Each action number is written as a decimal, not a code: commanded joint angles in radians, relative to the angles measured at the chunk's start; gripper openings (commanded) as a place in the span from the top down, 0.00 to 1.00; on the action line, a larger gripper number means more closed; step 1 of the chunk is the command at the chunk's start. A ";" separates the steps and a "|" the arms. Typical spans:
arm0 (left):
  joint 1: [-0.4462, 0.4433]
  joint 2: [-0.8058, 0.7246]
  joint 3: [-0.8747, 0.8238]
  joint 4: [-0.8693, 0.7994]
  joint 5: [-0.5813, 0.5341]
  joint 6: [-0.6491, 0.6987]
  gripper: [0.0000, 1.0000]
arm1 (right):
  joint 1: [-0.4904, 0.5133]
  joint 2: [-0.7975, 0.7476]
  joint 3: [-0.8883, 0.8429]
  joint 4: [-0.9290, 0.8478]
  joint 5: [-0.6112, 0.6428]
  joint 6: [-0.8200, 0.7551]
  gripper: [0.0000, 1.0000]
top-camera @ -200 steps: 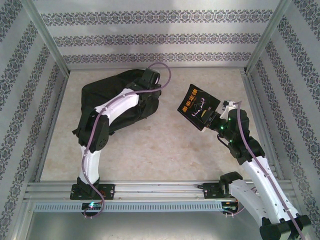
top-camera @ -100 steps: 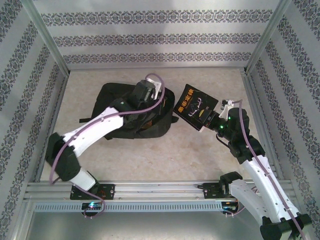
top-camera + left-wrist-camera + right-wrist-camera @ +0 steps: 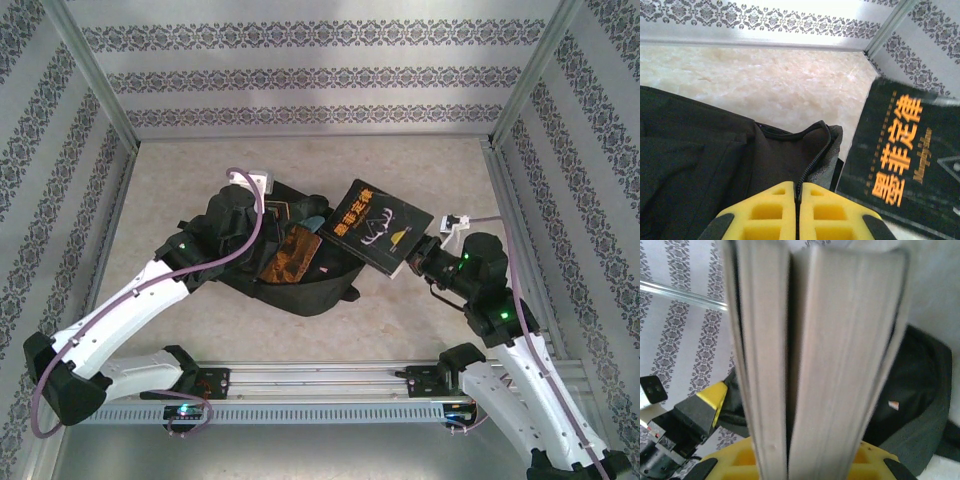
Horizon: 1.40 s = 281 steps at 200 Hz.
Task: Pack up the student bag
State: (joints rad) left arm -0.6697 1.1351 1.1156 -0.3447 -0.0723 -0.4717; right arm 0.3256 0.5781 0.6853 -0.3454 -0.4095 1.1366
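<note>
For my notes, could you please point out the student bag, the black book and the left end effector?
student bag (image 3: 310, 288): top external view, lower front fabric.
black book (image 3: 380, 228): top external view, front cover.
left end effector (image 3: 797, 192): left wrist view, fingertip seam.

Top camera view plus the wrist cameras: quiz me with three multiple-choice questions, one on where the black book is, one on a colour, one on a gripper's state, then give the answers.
1. Where is the black book?
A. Flat on the table by the far wall
B. Held in the right gripper, next to the student bag
C. Zipped inside the bag

2. What colour is the book's large lettering?
A. Orange
B. White
C. Green

3. What is the left gripper doing?
A. Open over bare table
B. Holding a book
C. Shut on the bag's zip edge

Answers: B, the top view shows the gripper clamping the book's near corner. A, the left wrist view shows orange characters. C, its own view shows it closed on the zip.
</note>
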 commanded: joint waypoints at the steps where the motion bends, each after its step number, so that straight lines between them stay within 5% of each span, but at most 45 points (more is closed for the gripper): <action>1: 0.019 -0.004 0.028 0.122 -0.029 -0.036 1.00 | 0.008 -0.042 -0.029 0.016 -0.091 0.116 1.00; 55: 0.025 0.008 0.045 0.172 -0.009 -0.027 1.00 | -0.017 -0.151 -0.207 0.137 -0.286 0.207 1.00; 102: 0.025 -0.003 0.003 0.210 0.051 -0.057 1.00 | -0.015 -0.024 -0.237 0.333 -0.310 0.249 1.00; 184: 0.025 -0.037 -0.063 0.284 0.155 -0.085 1.00 | 0.100 0.227 -0.219 0.541 -0.193 0.256 1.00; 281: 0.024 -0.005 -0.057 0.384 0.262 -0.165 1.00 | 0.268 0.611 -0.035 0.643 -0.063 0.071 1.00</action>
State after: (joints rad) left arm -0.6525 1.1362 1.0359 -0.1177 0.1356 -0.5884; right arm 0.5560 1.1290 0.5793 0.1749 -0.5346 1.2766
